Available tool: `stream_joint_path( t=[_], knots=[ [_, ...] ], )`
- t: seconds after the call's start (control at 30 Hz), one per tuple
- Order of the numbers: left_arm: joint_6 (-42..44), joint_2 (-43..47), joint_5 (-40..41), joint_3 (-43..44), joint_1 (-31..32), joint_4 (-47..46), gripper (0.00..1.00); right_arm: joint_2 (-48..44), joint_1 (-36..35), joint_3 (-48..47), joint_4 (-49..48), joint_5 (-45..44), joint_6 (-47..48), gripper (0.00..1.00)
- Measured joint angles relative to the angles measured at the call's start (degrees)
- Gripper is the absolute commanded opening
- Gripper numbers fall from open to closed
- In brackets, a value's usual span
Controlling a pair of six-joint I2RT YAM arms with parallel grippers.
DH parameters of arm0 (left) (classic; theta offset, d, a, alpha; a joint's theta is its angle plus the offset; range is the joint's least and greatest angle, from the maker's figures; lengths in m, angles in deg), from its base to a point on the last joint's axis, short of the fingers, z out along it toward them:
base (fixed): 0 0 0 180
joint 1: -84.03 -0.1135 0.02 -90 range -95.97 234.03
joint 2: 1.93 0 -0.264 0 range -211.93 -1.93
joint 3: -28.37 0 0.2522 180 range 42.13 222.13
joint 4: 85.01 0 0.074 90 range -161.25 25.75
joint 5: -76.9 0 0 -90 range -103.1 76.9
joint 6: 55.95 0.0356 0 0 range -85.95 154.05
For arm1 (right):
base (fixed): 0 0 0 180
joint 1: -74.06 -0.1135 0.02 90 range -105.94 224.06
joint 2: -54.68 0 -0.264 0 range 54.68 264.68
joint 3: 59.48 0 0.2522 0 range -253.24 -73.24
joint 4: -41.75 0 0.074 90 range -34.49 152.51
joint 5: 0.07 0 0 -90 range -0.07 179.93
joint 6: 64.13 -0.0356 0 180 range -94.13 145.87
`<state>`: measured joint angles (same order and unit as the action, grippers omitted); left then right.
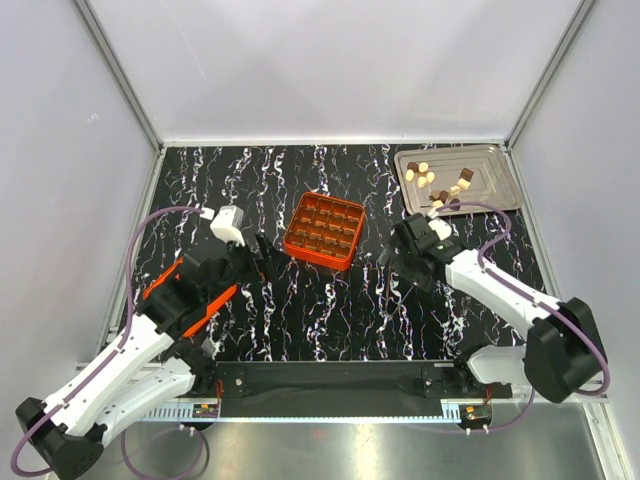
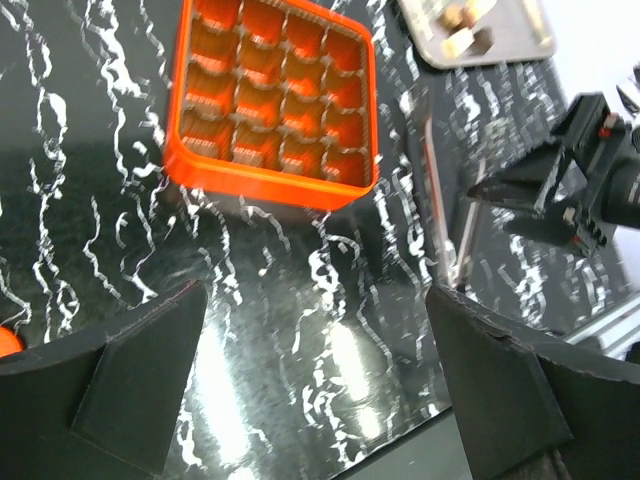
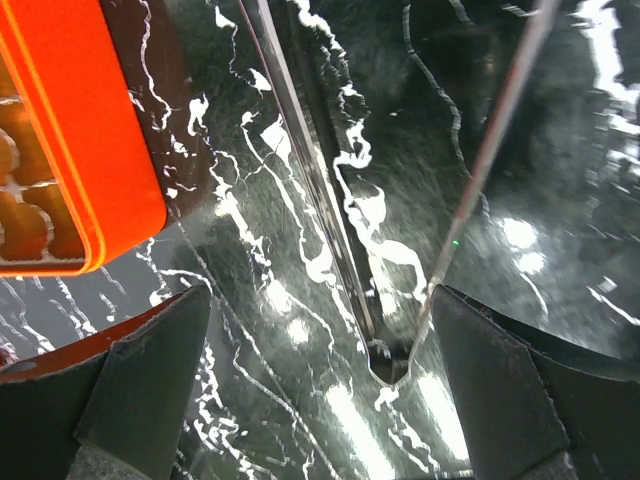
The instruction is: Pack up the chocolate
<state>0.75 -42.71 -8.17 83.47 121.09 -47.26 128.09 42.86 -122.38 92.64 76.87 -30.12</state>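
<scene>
Left end effector (image 1: 262,255) hangs just left of the orange grid box (image 1: 317,258), high over the black marbled surface (image 1: 320,310), its jaws spread wide with nothing between them. Just right of the box, the right end effector (image 1: 390,250) is likewise wide open and empty. All the chocolate (image 1: 456,188) that can be made out (cream pieces and dark brown ones mixed) lies loose in the silver tray (image 1: 495,180), behind and to the right of the box.

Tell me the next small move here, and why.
Probably lower the right hand onto the thin metal tweezers and close: they lie on the black marbled table between its open fingers, it holds nothing, and the small chocolate pieces sit on the silver metal tray.
</scene>
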Motion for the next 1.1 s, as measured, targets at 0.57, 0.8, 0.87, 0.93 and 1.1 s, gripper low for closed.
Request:
stream_joint_path(
  t=[0.57, 0.8, 0.87, 0.93, 1.1],
  knots=[
    [1.6, -2.6, -1.3, -0.9, 0.0, -0.1, 0.99, 4.7, 0.0, 2.7, -4.3, 0.1, 4.2, 1.0],
    [1.6, -1.2, -1.3, -0.9, 0.0, -0.1, 0.99, 6.1, 0.0, 5.2, -5.7, 0.3, 6.9, 1.0],
    [1.6, -1.2, -1.3, -0.9, 0.0, -0.1, 0.99, 6.6, 0.0, 6.1, -6.5, 0.3, 7.6, 0.99],
    [1.5, -1.2, -1.3, -0.9, 0.0, -0.1, 0.99, 7.2, 0.0, 6.8, -7.5, 0.4, 8.5, 1.0],
    [1.5, -1.2, -1.3, -0.9, 0.0, 0.0, 0.99, 9.0, 0.0, 7.1, -9.9, 0.3, 10.3, 0.96]
  ],
)
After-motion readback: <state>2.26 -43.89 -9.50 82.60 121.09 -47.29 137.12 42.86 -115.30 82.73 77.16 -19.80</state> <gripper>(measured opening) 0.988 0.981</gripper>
